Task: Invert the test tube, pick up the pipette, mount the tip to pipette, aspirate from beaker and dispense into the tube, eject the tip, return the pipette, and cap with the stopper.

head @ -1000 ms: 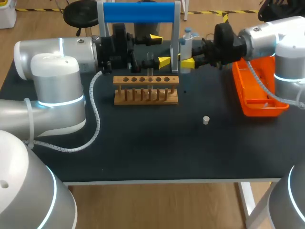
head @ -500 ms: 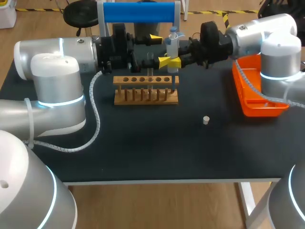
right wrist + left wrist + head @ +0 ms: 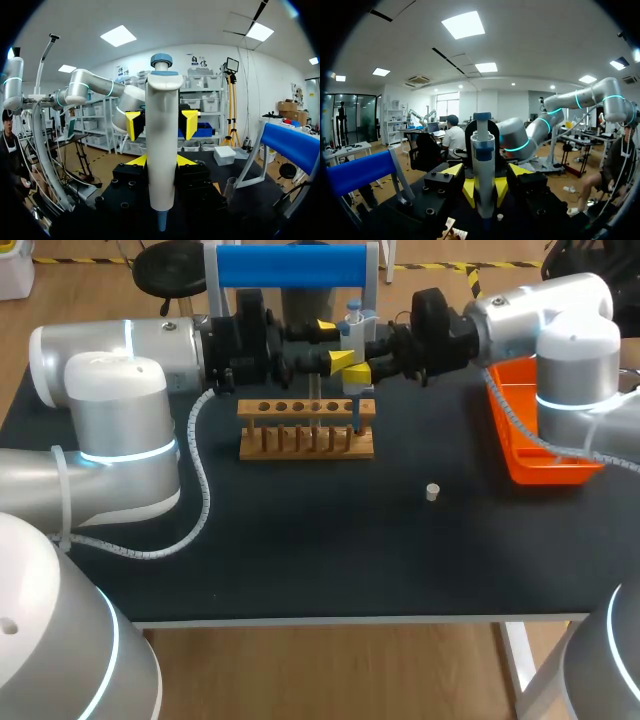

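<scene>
Pipette (image 3: 161,145) in right jaws, lower end indistinct

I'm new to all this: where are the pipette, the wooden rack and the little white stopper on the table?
pipette (image 3: 161,150): right wrist view, middle of its white body.
wooden rack (image 3: 248,408): head view, left end of its top bar.
white stopper (image 3: 432,491): head view, middle of it.

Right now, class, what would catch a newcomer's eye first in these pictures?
The white pipette, held upright in the right gripper's jaws at the table's back middle, by the wooden rack. The left gripper faces it closely from the other side. An orange tray sits at the table's right.
</scene>
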